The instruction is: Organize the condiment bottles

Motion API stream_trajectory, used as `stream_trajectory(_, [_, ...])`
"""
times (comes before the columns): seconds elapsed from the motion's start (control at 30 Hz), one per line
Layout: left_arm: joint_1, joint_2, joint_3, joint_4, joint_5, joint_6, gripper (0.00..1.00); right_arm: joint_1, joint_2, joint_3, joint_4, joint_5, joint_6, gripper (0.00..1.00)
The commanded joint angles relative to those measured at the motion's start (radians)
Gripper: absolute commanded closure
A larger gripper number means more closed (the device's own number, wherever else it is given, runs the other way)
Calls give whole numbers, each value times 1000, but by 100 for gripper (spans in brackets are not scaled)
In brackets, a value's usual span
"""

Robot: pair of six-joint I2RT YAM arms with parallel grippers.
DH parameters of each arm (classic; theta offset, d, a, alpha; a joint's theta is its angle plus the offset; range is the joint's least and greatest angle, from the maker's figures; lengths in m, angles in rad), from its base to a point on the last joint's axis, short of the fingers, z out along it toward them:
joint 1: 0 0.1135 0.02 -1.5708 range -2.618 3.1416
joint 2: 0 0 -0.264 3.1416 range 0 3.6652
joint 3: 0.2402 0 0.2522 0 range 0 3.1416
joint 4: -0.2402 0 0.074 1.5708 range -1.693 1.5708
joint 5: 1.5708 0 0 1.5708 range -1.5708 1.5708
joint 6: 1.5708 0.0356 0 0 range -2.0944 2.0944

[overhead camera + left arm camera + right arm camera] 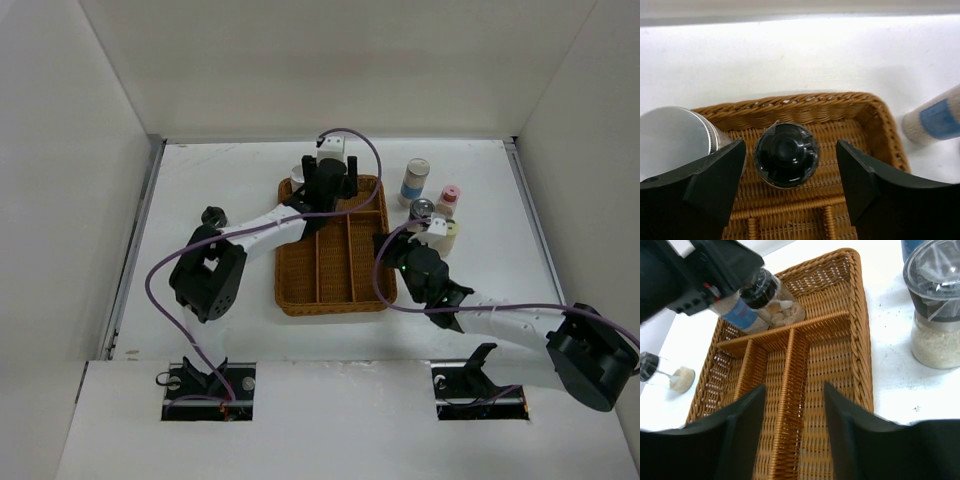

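Left gripper (790, 152): fingers spread, one on each side of the black-capped bottle (786, 155). There is a visible gap on both sides, so no contact. The bottle stands upright in the cross compartment at the 12 o'clock end of the wicker tray (805, 100).

Right gripper (794, 390): spread and empty, hovering over the tray's long compartments near its 3 o'clock rim.

Other bottles:
- silver-capped shaker (675, 137) at the tray's 11 o'clock corner, just beside the left finger. I cannot tell if it is inside the rim.
- blue-labelled cylinder (414, 181), pink-capped bottle (449, 197) and clear-domed shaker (935, 305) grouped on the table at about 2 o'clock from the tray.
- small black-topped bottle (212, 216) alone on the table at 9 o'clock.

Handling judgement: the black-capped bottle looks like rigid clear plastic or glass with granular fill, so light to moderate in weight with a smooth, likely slippery wall. It is tall for its footprint and I expect it tips easily on the uneven weave. I would take it on the body just under the cap, rather than on the ribbed cap, which may turn. I keep my clearance from the silver-capped shaker in mind, since a sideways nudge could topple it.
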Motion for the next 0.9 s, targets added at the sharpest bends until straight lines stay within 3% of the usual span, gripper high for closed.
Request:
stream_trajectory(0.0, [-39, -149, 12, 69, -2, 23, 28, -9, -26, -8, 46, 4, 8, 53])
stream_trajectory(0.1, [-65, -216, -20, 113, -6, 40, 30, -6, -15, 6, 43, 2, -11, 66])
stream_trajectory(0.33, [-76, -460, -290, 282, -8, 14, 57, -6, -17, 9, 39, 2, -25, 80])
stream_trajectory(0.6, [-39, -727, -745, 379, -129, -110, 71, 35, 115, 113, -6, -64, -71, 77])
stream_trajectory(0.87, [28, -803, -908, 417, -108, -191, 68, 11, 126, 269, -151, -33, -123, 60])
